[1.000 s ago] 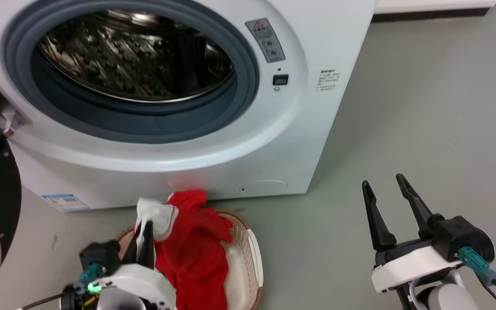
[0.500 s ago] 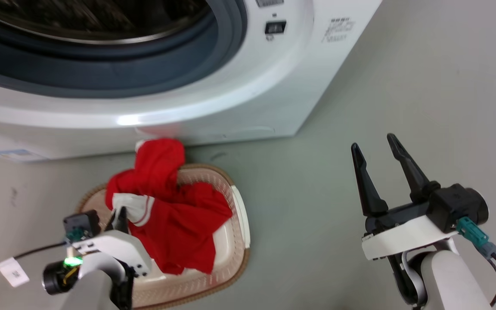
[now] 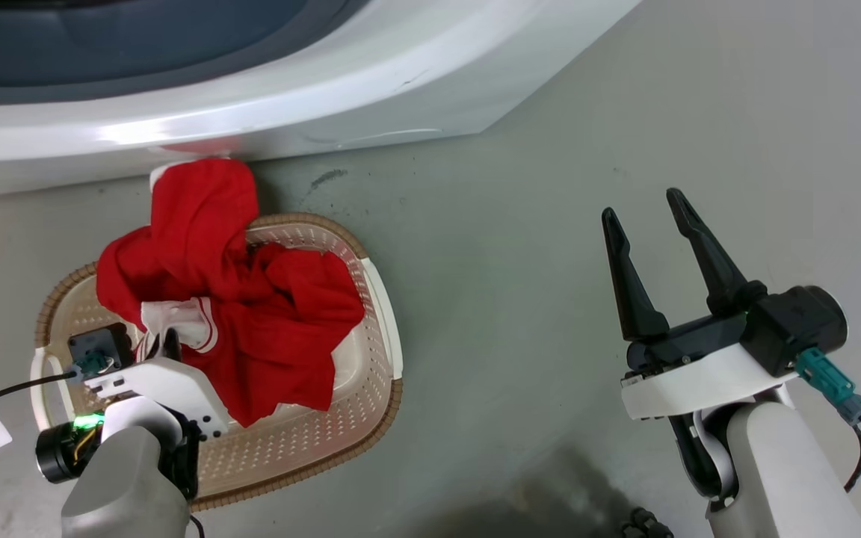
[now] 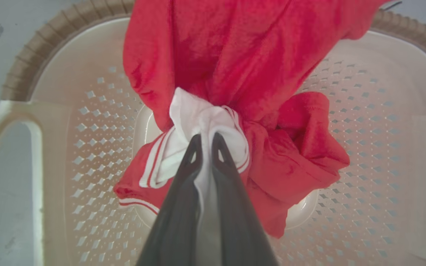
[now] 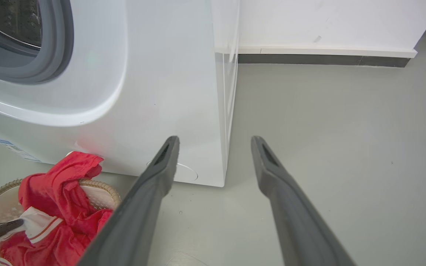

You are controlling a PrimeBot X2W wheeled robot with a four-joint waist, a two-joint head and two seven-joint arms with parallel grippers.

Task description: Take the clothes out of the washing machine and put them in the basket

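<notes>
Grey floor (image 3: 520, 246) on the head cam, clothes (image 3: 266, 321) heaped in the basket (image 3: 384, 321) beside the washing machine (image 3: 288, 104). Left wrist: my left claw (image 4: 206, 142) pinches the white striped bit; looks soft and floppy, so I'd grab bunched folds. Right wrist: right claw (image 5: 216, 139) spread, empty.

Left hand (image 4: 206, 138) pinched, right hand (image 3: 641, 203) splayed.

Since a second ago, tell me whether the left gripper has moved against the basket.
Yes. The left gripper, shut on the clothes, has come down toward the basket.
</notes>
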